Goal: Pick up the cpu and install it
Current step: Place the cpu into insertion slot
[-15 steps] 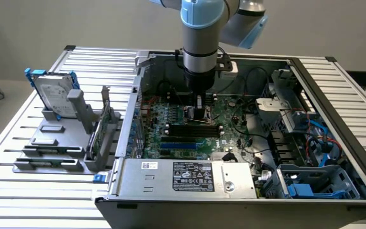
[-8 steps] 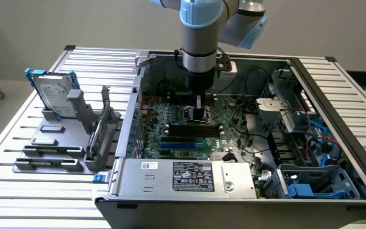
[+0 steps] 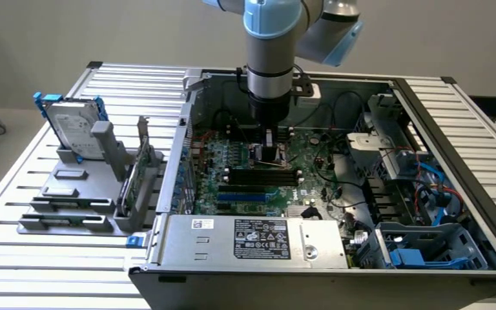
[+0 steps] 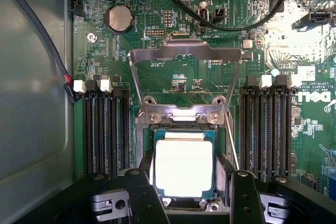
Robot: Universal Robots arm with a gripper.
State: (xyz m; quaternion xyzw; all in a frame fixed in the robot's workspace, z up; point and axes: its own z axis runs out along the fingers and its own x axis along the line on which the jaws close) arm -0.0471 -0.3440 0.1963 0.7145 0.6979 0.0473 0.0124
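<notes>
Scene: an open dark-grey metal computer case (image 3: 172,161) lies on a slatted aluminium table (image 3: 24,265), so the green circuit board (image 4: 315,145) on its floor faces up and can be reached from above.
Arm: the grey-and-blue robot arm (image 3: 274,58) comes straight down into the case near the middle of the board, which keeps it off the case walls and cables.
Gripper: the black two-finger gripper (image 3: 270,154) hangs low over the socket. Its jaws stand wide, with one dark finger (image 4: 140,187) on each side of the chip. As far as the wrist view shows, they are not squeezing it.
Cpu: the small flat square cpu (image 4: 184,167), with its pale silver-grey top plate, lies level inside the dark square metal-framed socket (image 4: 184,127). Its edges run parallel to the socket's edges, and it looks seated rather than carried.
Load plate: the silver hinged metal frame (image 4: 184,51) stands swung back from the socket's far edge, leaving the opening free for the chip.
Lever: a thin steel rod (image 4: 233,148) runs along one side of the socket and looks unlatched, which fits the raised frame.
Memory slots: black slot banks (image 4: 102,129) flank the socket on both sides.
Progress: judging by where the chip lies, it is already placed, while the frame over it is not closed.
Spare part: a larger silver hard drive with blue brackets (image 3: 72,126) stands in a grey holder near the table's edge at the exterior view's left, well apart from the work.
</notes>
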